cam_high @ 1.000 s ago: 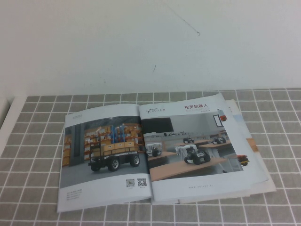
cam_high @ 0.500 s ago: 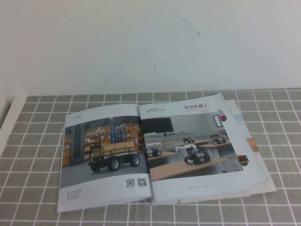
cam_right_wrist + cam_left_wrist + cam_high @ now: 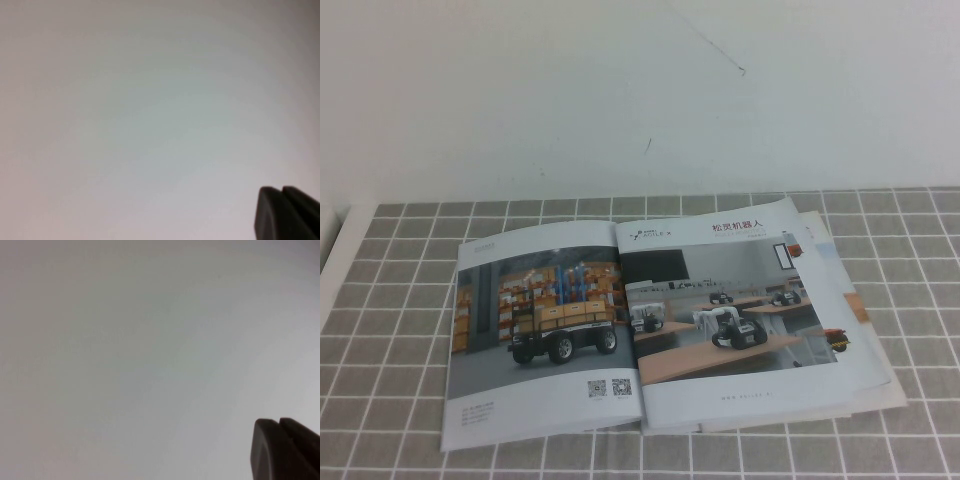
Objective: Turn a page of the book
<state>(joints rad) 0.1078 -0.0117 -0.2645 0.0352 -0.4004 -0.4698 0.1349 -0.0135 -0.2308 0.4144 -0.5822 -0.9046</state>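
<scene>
- At the corner of the left wrist view, a dark piece of the left gripper (image 3: pixel 282 450) shows against a blank pale surface; whether it is open or closed cannot be told, and nothing is seen in its hold.
- Likewise in the right wrist view, a dark piece of the right gripper (image 3: pixel 285 212) sits at the corner before a plain pale surface; its opening cannot be told, and it touches nothing visible.
- Neither arm appears in the high view.
- On the tabletop (image 3: pixel 380 330), covered by a grey cloth with a white grid, the book (image 3: pixel 650 325) lies open and flat.
- Its right-hand sheet is the page (image 3: pixel 735 310), showing small robots on wooden desks under a Chinese heading.
- Under that page, further page edges fan out unevenly to the right.
- Beside it, the left sheet (image 3: pixel 545 330) shows a wheeled warehouse vehicle and QR codes.
- Behind the tabletop rises a white wall (image 3: pixel 640 90) with faint marks.
</scene>
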